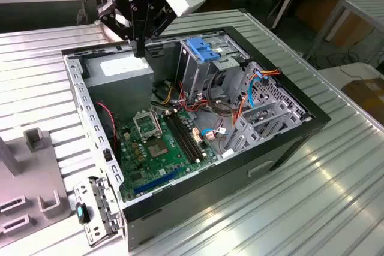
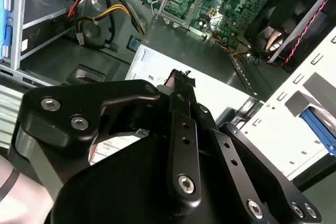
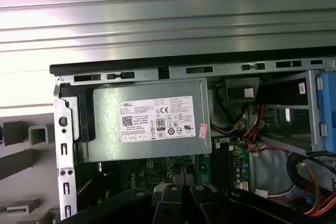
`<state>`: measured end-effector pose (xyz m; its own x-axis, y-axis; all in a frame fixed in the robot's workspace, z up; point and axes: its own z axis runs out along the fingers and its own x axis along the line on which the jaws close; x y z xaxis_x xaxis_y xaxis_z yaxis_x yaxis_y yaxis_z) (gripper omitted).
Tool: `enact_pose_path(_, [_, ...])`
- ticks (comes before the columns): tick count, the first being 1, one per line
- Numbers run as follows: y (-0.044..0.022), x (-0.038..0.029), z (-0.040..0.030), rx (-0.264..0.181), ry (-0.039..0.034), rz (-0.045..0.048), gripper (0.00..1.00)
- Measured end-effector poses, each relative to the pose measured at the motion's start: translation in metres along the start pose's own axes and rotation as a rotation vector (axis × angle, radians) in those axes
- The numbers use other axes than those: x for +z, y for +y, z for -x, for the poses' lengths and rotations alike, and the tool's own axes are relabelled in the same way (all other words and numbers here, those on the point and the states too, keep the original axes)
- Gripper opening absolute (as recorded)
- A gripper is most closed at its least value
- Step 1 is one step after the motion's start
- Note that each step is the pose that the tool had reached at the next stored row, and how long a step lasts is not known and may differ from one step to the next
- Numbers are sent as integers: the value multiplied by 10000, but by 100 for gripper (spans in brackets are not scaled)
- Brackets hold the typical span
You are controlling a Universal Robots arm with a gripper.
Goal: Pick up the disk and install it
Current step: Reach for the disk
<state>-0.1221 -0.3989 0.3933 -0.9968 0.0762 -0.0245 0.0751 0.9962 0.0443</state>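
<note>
So the gripper (image 1: 139,51) is hanging right over the power supply (image 1: 123,70), tips pointing down at its top. Whether it's touching, I can't tell. In the first wrist view the fingers (image 3: 174,184) look pinched close together with nothing between them, so it's carrying nothing. Just past the power supply, deeper into the case, is the green motherboard (image 1: 162,148). Beyond that, on the exterior view's right of the power supply, the grey drive cage (image 1: 198,73) stands upright with its blue latch (image 1: 201,49) on top. Going the other way from the power supply, you hit the perforated case wall (image 1: 81,97). Outside that wall, well apart from the power supply, the second wrist view catches a blue ribbed strip against a flat grey face. I'm fairly sure that's the disk (image 2: 319,127), though too little of it shows to say how it's lying. As for handling, I'd expect it to be rigid and dense for its size, with slick metal faces. It's also the sort of thing that hates knocks, so no dropping or banging it into the cage. My guess is the best hold is across the two long edges on the blue plastic rails. They offer more grip than bare metal and keep the fingers off the label face and any exposed circuit board.
</note>
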Motion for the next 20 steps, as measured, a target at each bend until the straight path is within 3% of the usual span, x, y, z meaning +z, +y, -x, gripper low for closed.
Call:
enact_pose_path(9, [-14,-5,-189,1,0,0,11])
enact_pose_path(20, [-45,-16,-588,0,0,0,11])
